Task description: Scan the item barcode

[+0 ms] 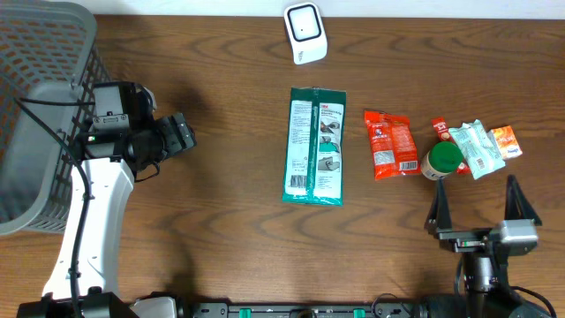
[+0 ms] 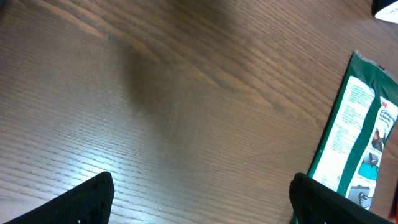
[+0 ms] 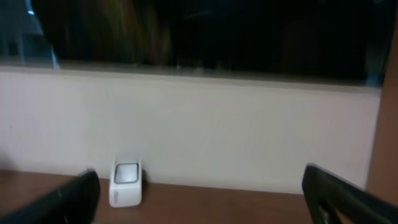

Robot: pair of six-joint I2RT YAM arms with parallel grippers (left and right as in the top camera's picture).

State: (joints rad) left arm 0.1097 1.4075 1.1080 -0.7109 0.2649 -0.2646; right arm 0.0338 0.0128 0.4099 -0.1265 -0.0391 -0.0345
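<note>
From overhead, the left gripper (image 1: 188,135) hangs over bare table (image 1: 238,238) on the left side. Its jaws are spread wide with nothing between them. The right gripper (image 1: 478,208) sits at the near right edge, its two fingers (image 1: 439,208) fully apart and empty, just short of a green-capped bottle (image 1: 443,161).

The green packet (image 1: 315,146) lies flat and lengthwise in the middle of the table, well apart from both grippers. It is dark green with a white printed panel along its left side. Any barcode on it is too small to make out.

The white scanner (image 1: 305,33) stands at the far edge, beyond the packet. A red packet (image 1: 390,144) lies just right of the green one. Small sachets (image 1: 477,146) cluster at the far right, and a grey basket (image 1: 35,97) is cut off at the left.

In the left wrist view, the left gripper (image 2: 202,180) has only its dark fingertips (image 2: 87,199) showing at the bottom corners. They are wide apart over bare wood. The green packet (image 2: 354,143) is cut off at the right edge, its print blurred.

In the right wrist view, the right gripper (image 3: 200,173) shows blurred fingertips (image 3: 348,193) spread to both sides, holding nothing. The scanner (image 3: 126,182) stands small and soft-edged against a pale wall (image 3: 236,124), and the area above it is too dark to read.
</note>
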